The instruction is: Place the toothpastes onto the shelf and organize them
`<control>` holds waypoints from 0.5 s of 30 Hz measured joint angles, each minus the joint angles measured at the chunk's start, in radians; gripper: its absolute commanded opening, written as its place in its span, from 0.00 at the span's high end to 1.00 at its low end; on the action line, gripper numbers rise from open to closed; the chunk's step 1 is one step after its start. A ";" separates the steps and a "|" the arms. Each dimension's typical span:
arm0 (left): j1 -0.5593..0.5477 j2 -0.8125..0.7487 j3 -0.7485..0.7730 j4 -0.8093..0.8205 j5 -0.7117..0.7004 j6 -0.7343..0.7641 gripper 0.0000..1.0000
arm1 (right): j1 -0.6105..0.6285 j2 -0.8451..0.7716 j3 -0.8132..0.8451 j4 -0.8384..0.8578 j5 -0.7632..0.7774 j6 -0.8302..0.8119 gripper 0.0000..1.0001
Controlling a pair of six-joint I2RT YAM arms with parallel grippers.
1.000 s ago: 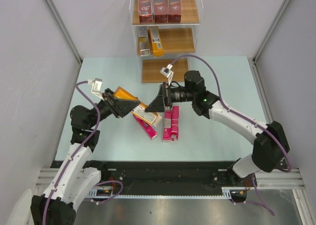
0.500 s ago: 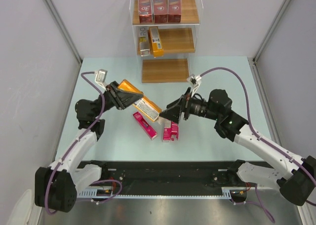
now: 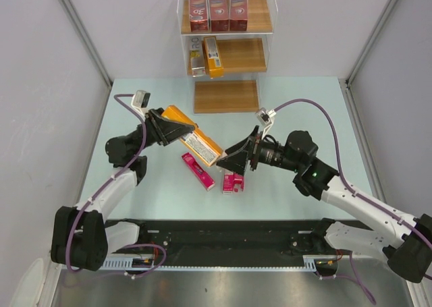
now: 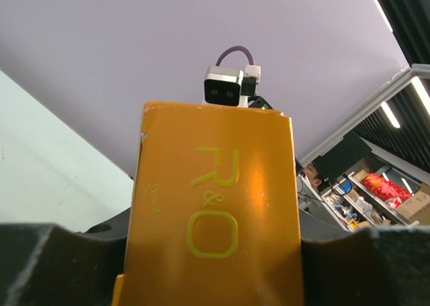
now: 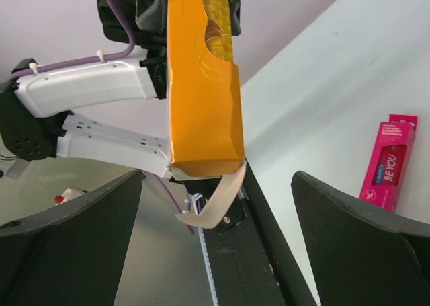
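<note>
Toothpaste carton (image 3: 194, 137), orange, hangs over the tabletop's (image 3: 304, 111) middle, clamped in the left claw (image 3: 174, 127) and aimed at the right claw (image 3: 231, 160), which gapes wide and empty, likely for a handover.

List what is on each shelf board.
On the top board, three dark red cartons stand side by side. On the middle board lie an orange carton and a grey carton. The bottom board is bare. Anything behind the red cartons is hidden.

Pale green tabletop (image 3: 310, 111) fills the centre; grey panels (image 3: 40, 64) enclose left, right and top; a black base strip (image 3: 223, 234) spans the bottom edge.
</note>
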 measured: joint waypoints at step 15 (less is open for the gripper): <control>0.002 -0.020 0.000 0.019 0.007 0.014 0.57 | 0.051 0.139 -0.010 0.243 0.003 0.123 0.46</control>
